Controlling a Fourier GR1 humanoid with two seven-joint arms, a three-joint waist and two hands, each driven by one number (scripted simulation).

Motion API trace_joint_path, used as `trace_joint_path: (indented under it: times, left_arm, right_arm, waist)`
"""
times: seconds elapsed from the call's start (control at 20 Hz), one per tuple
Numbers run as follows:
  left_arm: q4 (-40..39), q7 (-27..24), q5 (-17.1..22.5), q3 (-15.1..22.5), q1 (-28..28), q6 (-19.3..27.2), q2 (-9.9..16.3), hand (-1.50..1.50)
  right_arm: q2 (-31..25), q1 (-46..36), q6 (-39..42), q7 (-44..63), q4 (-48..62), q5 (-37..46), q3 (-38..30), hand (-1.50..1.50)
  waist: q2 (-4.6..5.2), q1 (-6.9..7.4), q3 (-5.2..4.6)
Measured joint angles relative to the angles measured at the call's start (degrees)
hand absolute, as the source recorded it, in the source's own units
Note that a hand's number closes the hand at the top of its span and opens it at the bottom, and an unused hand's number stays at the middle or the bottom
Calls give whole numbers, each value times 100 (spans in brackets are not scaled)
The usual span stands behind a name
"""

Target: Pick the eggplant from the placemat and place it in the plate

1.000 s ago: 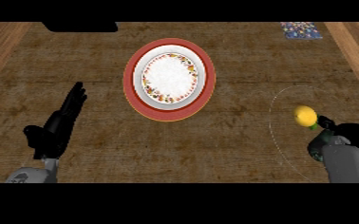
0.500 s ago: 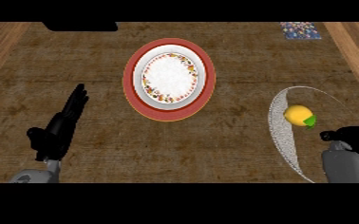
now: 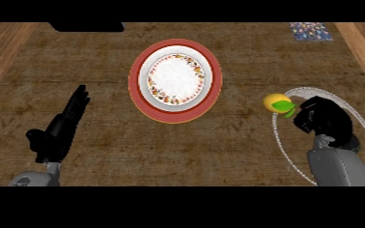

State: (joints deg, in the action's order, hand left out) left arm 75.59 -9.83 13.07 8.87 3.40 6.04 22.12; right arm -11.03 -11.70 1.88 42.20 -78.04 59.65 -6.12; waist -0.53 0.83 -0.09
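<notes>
The eggplant [image 3: 276, 102], a small yellow fruit with a green leafy end, lies at the upper left edge of the placemat [image 3: 285, 147], a pale oval mat with a dotted rim at the counter's right side. Its green end points toward the right hand [image 3: 324, 121], which sits just beside it on the mat, dark fingers curled inward toward the fruit; whether any finger touches the eggplant cannot be told, and the fruit shows whole, not wrapped by the hand. The right forearm [image 3: 335, 166] rises from the lower edge and covers much of the mat. The plate [image 3: 143, 72] stands well apart to the left, near the middle of the counter [image 3: 92, 53]: a red outer rim, then a white ring with a speckled band of red and orange marks round a plain white centre. Nothing lies on it. The left hand [image 3: 61, 130] rests open near the lower left, fingers straight and pointing up and slightly right, holding nothing, apart from the plate. At the top right corner lies a small patterned cloth [image 3: 311, 31] with coloured dots, and a dark shape [image 3: 85, 26] sits at the top edge to the left. Lighter wood strips run along both far sides of the counter.
</notes>
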Motion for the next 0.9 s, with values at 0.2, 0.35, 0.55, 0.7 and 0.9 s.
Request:
trace_joint_path:
  times: [0.2,0.35,0.55,0.7,0.9]
  left_arm:
    - [13,57,3,-31,-24,38,-12,0]
    - [-3,36,28,-117,-69,-3,32,0]
    - [38,49,39,-194,-83,-113,79,0]
    - [38,8,-38,-173,-103,-79,-30,0]
    - [19,63,-93,-239,-48,-133,-46,0]
  right_arm:
    - [-54,280,-16,-1342,-740,-227,699,150]
    - [-184,679,82,-1852,-1600,-353,1013,150]
    - [-305,1103,228,-2001,-2843,-381,1239,150]
    - [-348,1318,209,-2062,-3606,-392,1265,150]
    - [-243,1091,201,-1887,-4176,-155,1377,150]
  waist:
    - [-15,-101,8]
    - [-6,-159,7]
    - [10,-167,6]
    - [21,-158,6]
    - [35,-117,7]
